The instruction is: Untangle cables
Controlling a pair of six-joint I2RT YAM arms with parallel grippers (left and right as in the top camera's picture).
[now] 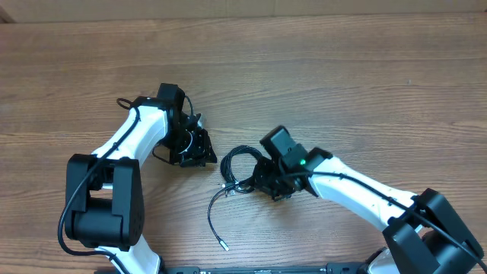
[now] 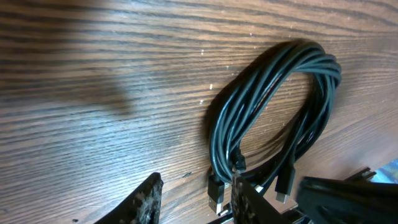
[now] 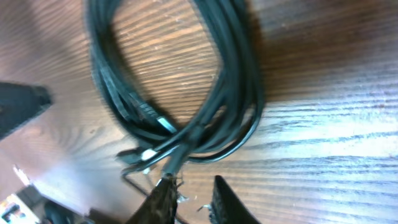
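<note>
left arm reaching forward, left tool [image 1: 201, 152] jaws parted, right arm angled inward, right tool [image 1: 266, 185] fingers close together

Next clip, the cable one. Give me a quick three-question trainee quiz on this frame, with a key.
1. True or false: the coil of cables lies on the table between the left gripper and the right gripper.
2. The coil is: A) several black strands looped together; B) one white cord laid straight; C) wound on a spool.
3. Fill in: seen from overhead, one loose strand trails from the coil toward the picture's ___ edge, ending in a silvery tip.
Key: 1 true; 2 A; 3 bottom.
</note>
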